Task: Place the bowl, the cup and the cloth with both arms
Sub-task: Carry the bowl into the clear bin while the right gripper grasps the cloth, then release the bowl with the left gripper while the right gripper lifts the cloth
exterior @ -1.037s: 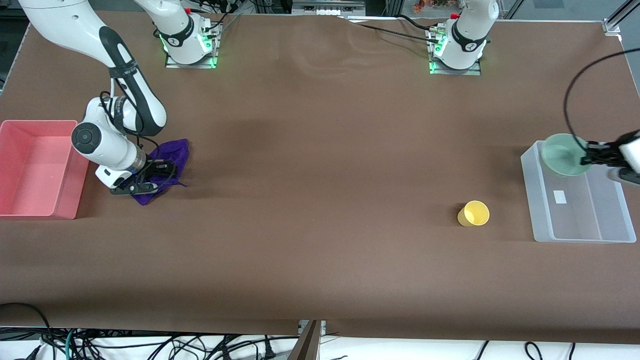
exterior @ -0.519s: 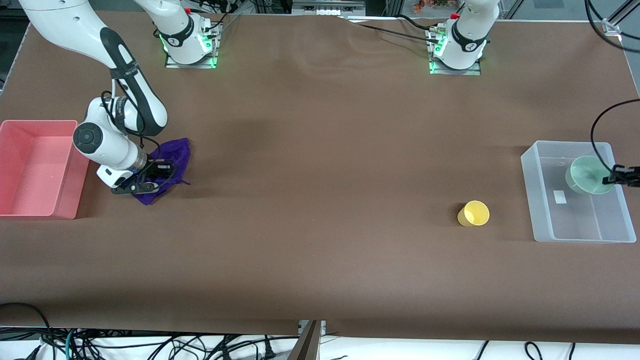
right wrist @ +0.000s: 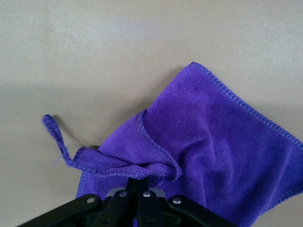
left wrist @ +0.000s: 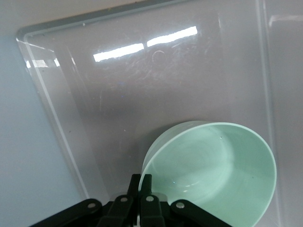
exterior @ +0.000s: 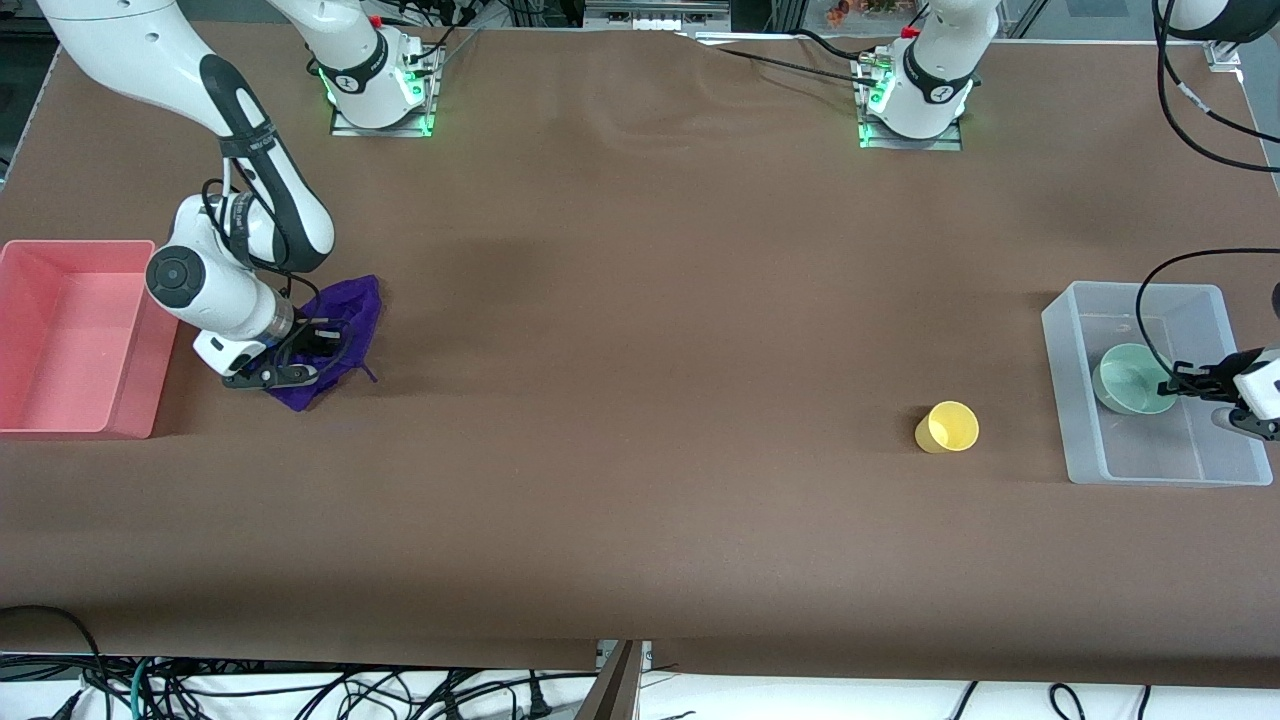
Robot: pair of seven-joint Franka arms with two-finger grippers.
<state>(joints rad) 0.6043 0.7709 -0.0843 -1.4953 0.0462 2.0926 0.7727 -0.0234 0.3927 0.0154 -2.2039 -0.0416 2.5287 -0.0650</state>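
Standing upright on the brown table (exterior: 640,520), the yellow cup (exterior: 948,427) is nearest the front camera, untouched, just beside the clear bin (exterior: 1075,440) at the left arm's end of the table. Inside that bin the left gripper (exterior: 1182,385) is clamped on the rim of the mint-green bowl (exterior: 1128,378), which is tilted and low within the bin walls; the left wrist view shows the fingers (left wrist: 140,187) pinched together over the bowl (left wrist: 213,170) edge, with the bin (left wrist: 142,94) floor beneath. Toward the right arm's end, the right gripper (exterior: 290,372) is down on the purple cloth (exterior: 345,312), its jaws drawn tight on a gathered fold; the right wrist view confirms the cloth (right wrist: 213,142) bunched at the fingertips (right wrist: 139,189). The cloth lies on the table just beside the pink bin (exterior: 20,330), slightly farther from the front camera than the cup.
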